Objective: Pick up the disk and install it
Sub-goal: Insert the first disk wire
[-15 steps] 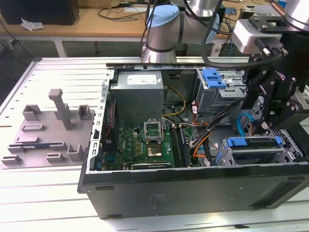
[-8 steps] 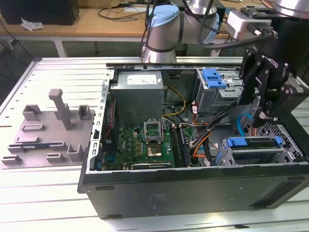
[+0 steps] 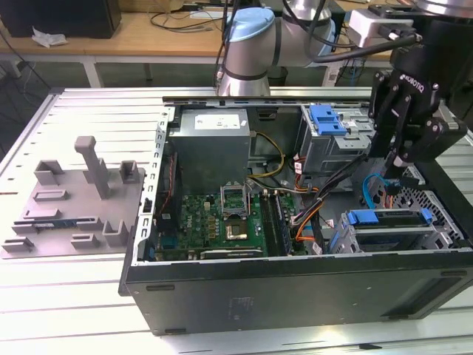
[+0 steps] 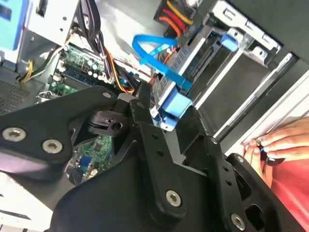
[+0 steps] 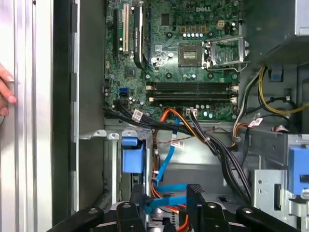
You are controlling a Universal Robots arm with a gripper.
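The disk, silver with a blue frame, lies in the drive bay at the near corner of the open computer case, on the exterior view's right. In the second wrist view the disk shows with a blue tab at its end. My black gripper hovers just above that bay. In both wrist views my gripper is partly open. Its fingers stand apart, with a loose blue cable between them and nothing held.
The motherboard, bundled cables and the power supply sit inside the case. A blue bracket tops the far drive cage. A grey fixture with posts lies on the exterior view's left. A person's hand rests beside the case.
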